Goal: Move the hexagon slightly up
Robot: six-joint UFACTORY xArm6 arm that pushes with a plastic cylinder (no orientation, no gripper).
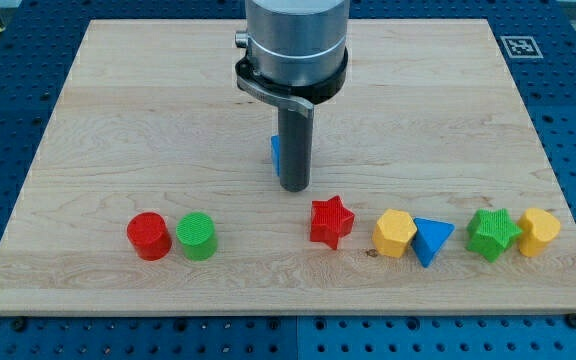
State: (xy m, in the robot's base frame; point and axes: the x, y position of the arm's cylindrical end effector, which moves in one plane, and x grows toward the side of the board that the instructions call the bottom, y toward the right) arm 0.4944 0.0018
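A yellow hexagon lies in the row of blocks near the view's bottom, between a red star on its left and a blue triangle touching its right side. My tip rests on the board above and to the left of the red star, well apart from the hexagon. A blue block is mostly hidden behind the rod, so its shape cannot be made out.
A red cylinder and a green cylinder stand side by side at the bottom left. A green star and a yellow heart-shaped block touch at the bottom right. The wooden board ends just below the row.
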